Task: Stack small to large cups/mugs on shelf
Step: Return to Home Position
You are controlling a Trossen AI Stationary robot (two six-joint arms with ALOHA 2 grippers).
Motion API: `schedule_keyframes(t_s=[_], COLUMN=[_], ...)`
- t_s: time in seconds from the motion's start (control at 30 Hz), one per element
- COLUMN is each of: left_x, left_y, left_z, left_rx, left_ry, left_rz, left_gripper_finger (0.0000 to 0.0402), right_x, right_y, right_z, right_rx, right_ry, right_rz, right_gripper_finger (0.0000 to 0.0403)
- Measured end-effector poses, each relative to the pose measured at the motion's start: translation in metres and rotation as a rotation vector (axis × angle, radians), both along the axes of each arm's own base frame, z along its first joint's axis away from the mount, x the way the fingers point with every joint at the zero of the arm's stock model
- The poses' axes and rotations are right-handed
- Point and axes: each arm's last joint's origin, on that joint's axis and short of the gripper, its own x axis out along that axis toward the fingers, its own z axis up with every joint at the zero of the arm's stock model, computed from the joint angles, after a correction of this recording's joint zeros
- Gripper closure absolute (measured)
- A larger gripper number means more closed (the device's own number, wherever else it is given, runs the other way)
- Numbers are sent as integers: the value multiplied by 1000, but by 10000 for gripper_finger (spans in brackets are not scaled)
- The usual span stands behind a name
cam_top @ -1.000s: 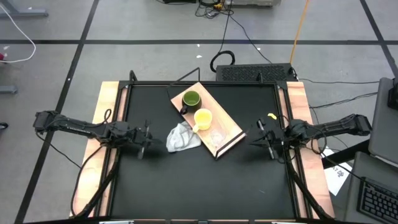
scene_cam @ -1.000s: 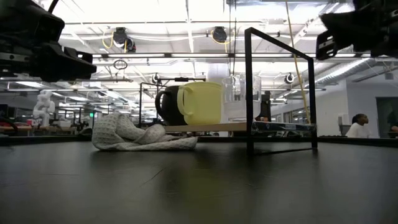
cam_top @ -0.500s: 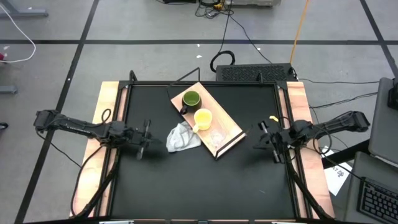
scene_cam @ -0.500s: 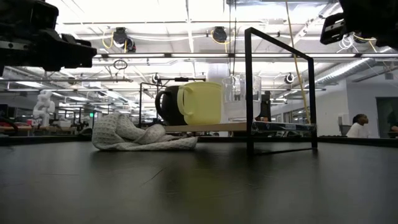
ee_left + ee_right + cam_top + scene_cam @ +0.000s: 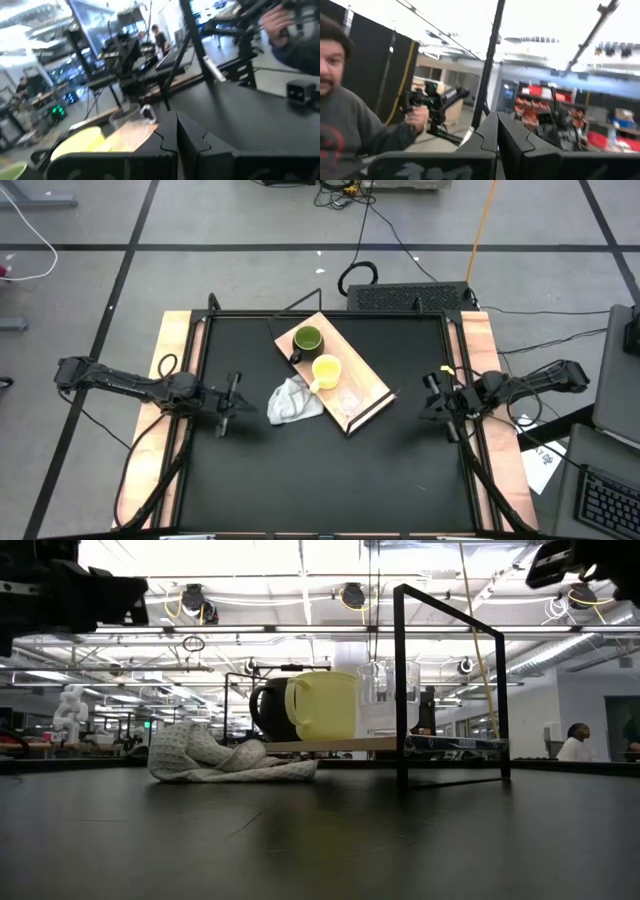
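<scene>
**Table** (image 5: 330, 470): black top. The stretch nearest the low camera, in front of the shelf, holds none of the cups.

**Left hand** (image 5: 232, 392): raised off the table, well apart from the shelf on its cloth side. Fingers pressed together, nothing between them.

**Right hand** (image 5: 437, 395): raised, well apart from the shelf on the opposite side. Fingers likewise closed and empty. Neither hand has anything to carry, so what is left looks to be only parking the arms.

**White cloth** (image 5: 293, 400): crumpled on the table, just beside the shelf's long edge, level with the yellow mug. Not part of the job.

**Shelf** (image 5: 370, 380): light-wood board with a dark metal frame, lying aslant on the table. It holds all three cups.

**Clear glass cup** (image 5: 385, 680): upright at the shelf's near end, by the frame. It is faint from above, so whether it touches the yellow mug cannot be told.

**Yellow mug** (image 5: 326, 370): upright at mid-shelf.

**Dark green mug** (image 5: 307, 338): upright at the shelf's far end. The three run smallest to largest in a row, side by side rather than nested, so the placing appears done.

**Person** (image 5: 350, 135): grey sleeve, well beyond the shelf and off the table.
</scene>
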Motion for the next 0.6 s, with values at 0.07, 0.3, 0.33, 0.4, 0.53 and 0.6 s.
schedule_keyframes(t_s=[0.07, 0.3, 0.33, 0.4, 0.53, 0.6], left_x=[0, -1, -1, -1, -1, 0], left_y=[0, 0, 0, 0, 0, 0], left_z=[2, 5, 6, 6, 5, 2], left_rx=[7, 28, 23, 6, -46, -62], left_ry=[-19, -58, -67, -67, -38, -5], left_rz=[-15, -14, -14, -16, -20, -22], left_gripper_finger=[401, 401, 401, 401, 401, 401], right_x=[-4, -15, -16, -17, -17, -16], right_y=[1, 1, 1, 1, 1, 1], right_z=[3, 10, 10, 10, 5, 2], right_rx=[1, 14, 15, 16, 21, 20], right_ry=[-32, -128, -130, -128, -75, -28], right_rz=[26, 67, 68, 69, 77, 81], right_gripper_finger=[403, 403, 403, 403, 403, 403])
